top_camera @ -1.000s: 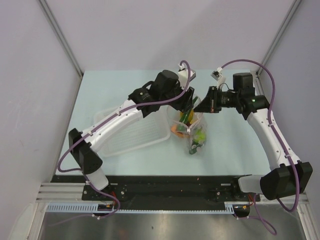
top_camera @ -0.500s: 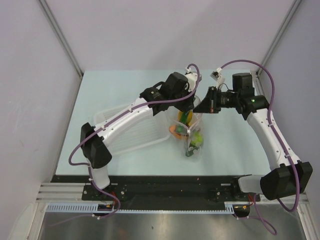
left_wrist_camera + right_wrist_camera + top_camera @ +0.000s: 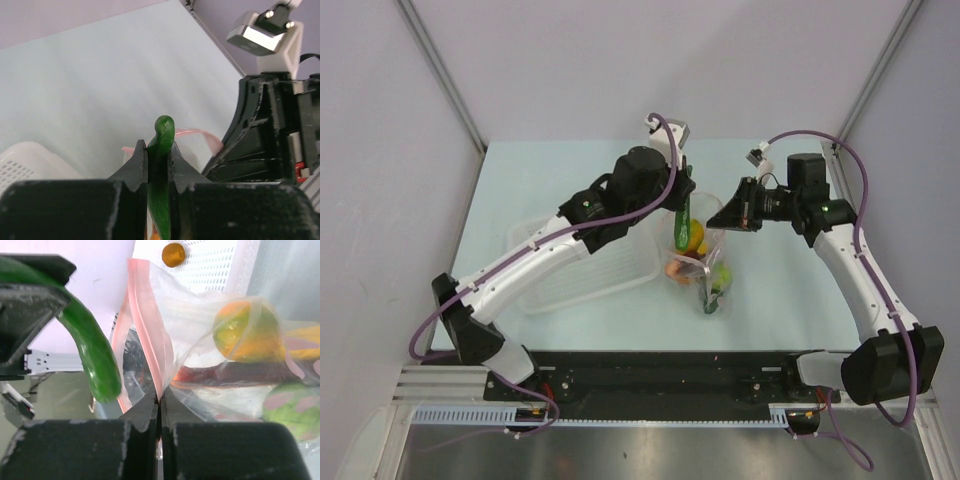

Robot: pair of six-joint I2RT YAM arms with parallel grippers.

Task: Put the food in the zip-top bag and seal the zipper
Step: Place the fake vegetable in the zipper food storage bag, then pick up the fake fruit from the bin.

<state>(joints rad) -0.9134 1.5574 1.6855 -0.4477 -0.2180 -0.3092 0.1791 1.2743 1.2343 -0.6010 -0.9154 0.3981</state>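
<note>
Top external: newly shut, your left claw (image 3: 682, 207) grips the cucumber (image 3: 682, 231) above the bag (image 3: 712, 277); right claw (image 3: 159, 401) pinches the zipper (image 3: 143, 315); drop pending.

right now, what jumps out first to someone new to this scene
A dark green vegetable is clamped in the left gripper, poised by the mouth of the zip-top bag mid-table. The right gripper pinches the bag's pink zipper, holding it up, with colourful fruit already inside.
</note>
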